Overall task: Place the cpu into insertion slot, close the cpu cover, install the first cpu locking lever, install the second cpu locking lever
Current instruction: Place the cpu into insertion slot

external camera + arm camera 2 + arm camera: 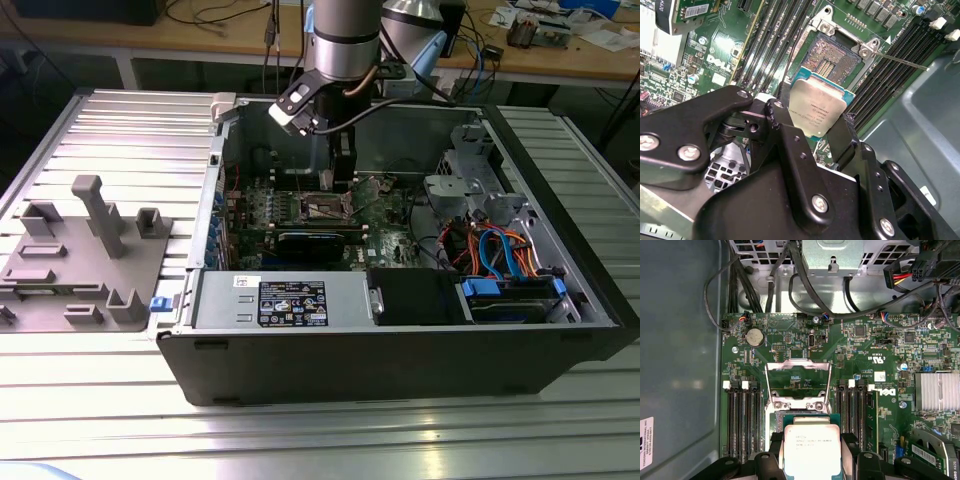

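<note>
While the cpu cover (797,363) stands hinged open, baring the insertion slot (832,60), the gripper (815,120) clamps the cpu (817,107) by opposite edges. Chip level, metal top up, likely for square seating; beside the slot, apparently not seated.

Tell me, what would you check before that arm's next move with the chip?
1. cpu clamped in the end effector: ok.
2. insertion slot bare, nothing lying in it: ok.
3. cpu cover swung up, clear of the slot: ok.
4. locking lever released to the side: ok.
5. cpu seated in the slot: not ok, held short of it.
6. cpu corners matched to the slot: cannot tell.
</note>
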`<action>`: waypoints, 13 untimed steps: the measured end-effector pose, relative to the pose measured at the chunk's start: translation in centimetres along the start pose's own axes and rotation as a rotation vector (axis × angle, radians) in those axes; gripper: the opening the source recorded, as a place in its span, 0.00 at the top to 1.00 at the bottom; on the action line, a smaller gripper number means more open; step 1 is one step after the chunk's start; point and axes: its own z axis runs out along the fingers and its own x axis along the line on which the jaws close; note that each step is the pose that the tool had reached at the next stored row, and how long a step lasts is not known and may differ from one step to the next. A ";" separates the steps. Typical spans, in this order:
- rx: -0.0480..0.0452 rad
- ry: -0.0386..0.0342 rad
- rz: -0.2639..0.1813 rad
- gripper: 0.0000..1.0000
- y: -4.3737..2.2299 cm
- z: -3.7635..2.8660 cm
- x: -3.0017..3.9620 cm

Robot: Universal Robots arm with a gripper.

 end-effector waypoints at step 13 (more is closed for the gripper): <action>-0.0023 -0.0015 0.000 0.46 -0.03 0.54 0.00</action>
